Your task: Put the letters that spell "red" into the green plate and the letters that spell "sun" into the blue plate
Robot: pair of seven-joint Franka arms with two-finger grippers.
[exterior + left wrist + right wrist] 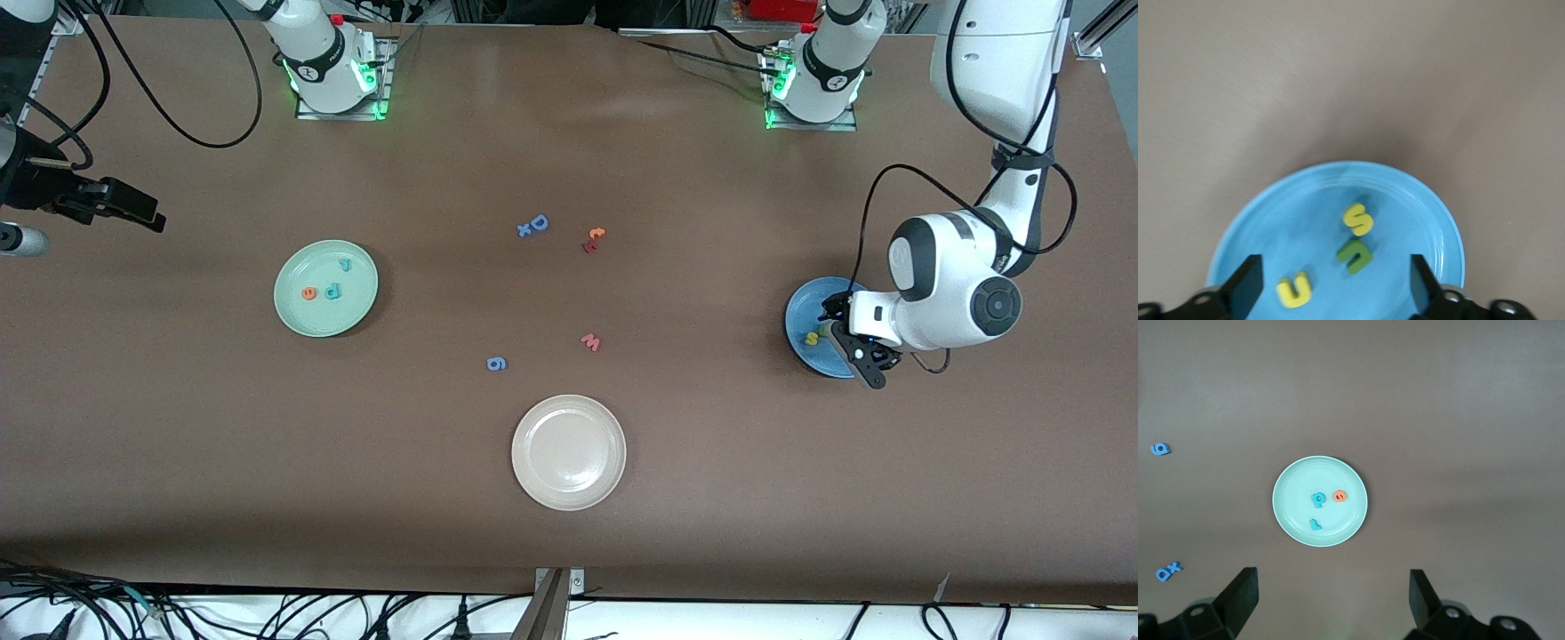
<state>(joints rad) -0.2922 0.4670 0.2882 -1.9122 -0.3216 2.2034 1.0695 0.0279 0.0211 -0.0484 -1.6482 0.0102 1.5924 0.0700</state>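
Note:
The green plate lies toward the right arm's end of the table and holds a teal r, an orange e and a teal d. The right wrist view shows that green plate from high up, with my right gripper open and empty. That right gripper hangs at the table's edge. The blue plate lies at the left arm's end. In it are a yellow s, an olive n and a yellow u. My left gripper hovers low over the blue plate, open, holding nothing.
A cream-white plate sits nearest the front camera at mid-table. Loose letters lie in the middle: a blue D with a small x, an orange t on a red letter, a pinkish w and a blue g.

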